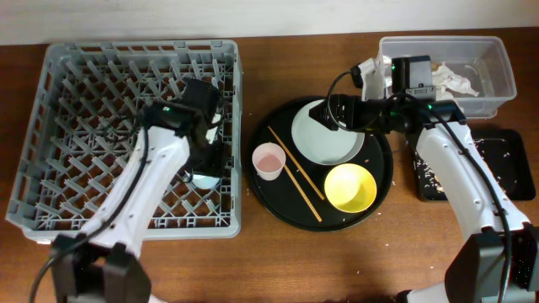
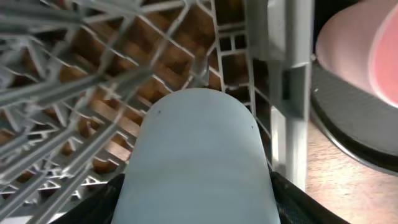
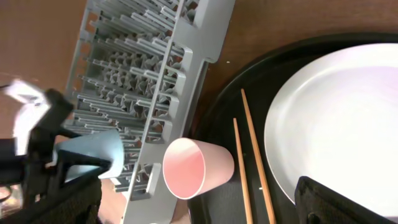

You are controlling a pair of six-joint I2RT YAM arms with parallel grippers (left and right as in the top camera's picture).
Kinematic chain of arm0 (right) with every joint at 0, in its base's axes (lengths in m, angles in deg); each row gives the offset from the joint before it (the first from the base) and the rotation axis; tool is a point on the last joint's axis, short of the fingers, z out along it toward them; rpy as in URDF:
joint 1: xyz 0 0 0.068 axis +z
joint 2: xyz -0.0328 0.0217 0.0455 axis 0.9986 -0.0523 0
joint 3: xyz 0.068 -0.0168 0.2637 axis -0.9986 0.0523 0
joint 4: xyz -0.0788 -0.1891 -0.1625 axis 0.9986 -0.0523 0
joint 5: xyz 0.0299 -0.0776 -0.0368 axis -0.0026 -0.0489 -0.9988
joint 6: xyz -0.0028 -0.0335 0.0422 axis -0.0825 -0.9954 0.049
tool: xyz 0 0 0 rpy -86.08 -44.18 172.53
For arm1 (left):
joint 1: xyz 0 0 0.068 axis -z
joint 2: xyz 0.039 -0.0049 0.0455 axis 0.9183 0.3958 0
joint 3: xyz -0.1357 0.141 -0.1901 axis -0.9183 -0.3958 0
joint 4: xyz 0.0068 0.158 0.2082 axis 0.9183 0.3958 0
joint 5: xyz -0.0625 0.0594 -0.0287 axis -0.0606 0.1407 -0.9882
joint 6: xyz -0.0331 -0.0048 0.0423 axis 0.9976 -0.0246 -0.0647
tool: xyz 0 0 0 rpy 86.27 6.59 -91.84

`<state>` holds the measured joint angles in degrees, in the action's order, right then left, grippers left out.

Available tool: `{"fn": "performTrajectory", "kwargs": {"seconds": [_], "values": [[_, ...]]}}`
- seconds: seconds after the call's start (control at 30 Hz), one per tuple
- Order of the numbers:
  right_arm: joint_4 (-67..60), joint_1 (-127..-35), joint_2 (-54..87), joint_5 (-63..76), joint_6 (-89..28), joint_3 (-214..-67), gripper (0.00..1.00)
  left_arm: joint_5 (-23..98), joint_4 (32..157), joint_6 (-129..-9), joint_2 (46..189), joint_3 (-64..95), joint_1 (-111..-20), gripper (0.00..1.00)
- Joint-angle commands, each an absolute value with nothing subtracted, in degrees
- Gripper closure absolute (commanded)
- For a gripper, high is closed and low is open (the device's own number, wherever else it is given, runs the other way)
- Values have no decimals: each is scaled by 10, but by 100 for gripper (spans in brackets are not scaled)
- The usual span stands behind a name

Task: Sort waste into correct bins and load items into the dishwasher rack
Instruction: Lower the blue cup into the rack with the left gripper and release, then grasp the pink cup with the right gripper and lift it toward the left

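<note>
Left arm is lowering into the dishwasher rack with the light-blue cup; right arm is hovering over the plate.

The left gripper (image 2: 198, 208) is clamping the light-blue cup (image 2: 199, 143) between its dark fingers (image 2: 102, 200), holding it among the pegs near the right wall of the dishwasher rack (image 1: 50, 126). The right gripper (image 1: 320, 114) is reaching across the far rim of the pale plate (image 1: 324, 143), and its fingers are showing spread wide apart in the wrist view, with nothing between them. The plate is lying on the round black tray (image 1: 278, 198) along with the pink cup (image 1: 269, 160), which is standing at the tray's left edge, the two chopsticks (image 1: 295, 172) and the yellow bowl (image 1: 350, 187). White tissues (image 1: 455, 80) are sitting in the clear tub (image 1: 501, 71), and crumbs (image 1: 497, 151) are lying scattered on the flat black tray (image 1: 515, 181).
</note>
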<state>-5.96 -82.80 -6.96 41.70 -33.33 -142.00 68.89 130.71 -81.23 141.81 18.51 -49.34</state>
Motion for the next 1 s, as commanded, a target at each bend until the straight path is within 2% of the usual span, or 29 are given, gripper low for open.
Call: {"fn": "performTrajectory", "kwargs": {"seconds": [0.0, 0.07, 0.13, 0.17, 0.2, 0.3, 0.37, 0.43, 0.53, 0.6, 0.73, 0.8, 0.83, 0.93, 0.97], "values": [[-65, -828, -69, 410, -348, -1421, 0, 677, 1316, -803, 1475, 189, -492, 46], [-65, -827, -69, 410, -348, -1421, 0, 677, 1318, -803, 1483, 189, -492, 45], [-66, -825, -69, 410, -347, -1421, 0, 678, 1316, -803, 1491, 188, -492, 18], [-67, -815, -69, 410, -347, -1421, 4, 678, 1313, -803, 1494, 188, -492, 4], [-67, -804, -69, 401, -347, -1421, 6, 678, 1307, -803, 1494, 188, -492, 2], [-75, -743, -69, 319, -340, -1421, 8, 678, 1294, -803, 1494, 188, -492, 2], [-78, -706, -70, 245, -295, -1421, 11, 678, 1290, -803, 1494, 204, -492, 2], [-83, -668, -81, 193, -254, -1421, 24, 678, 1302, -803, 1489, 289, -492, 2], [-80, -618, -142, 151, -206, -1421, 51, 669, 1285, -803, 1473, 415, -496, 6], [-82, -614, -168, 145, -196, -1421, 59, 636, 1266, -803, 1472, 418, -507, 8], [-82, -608, -199, 144, -196, -1421, 63, 592, 1255, -803, 1472, 417, -538, 9], [-81, -607, -201, 143, -196, -1421, 90, 586, 1255, -803, 1472, 416, -545, 9], [-81, -607, -201, 143, -196, -1421, 96, 585, 1254, -803, 1472, 416, -545, 9], [-79, -609, -198, 175, -197, -1424, 96, 557, 1253, -803, 1472, 416, -545, 6], [-78, -616, -190, 213, -220, -1433, 96, 546, 1251, -803, 1472, 416, -545, 2]]}}
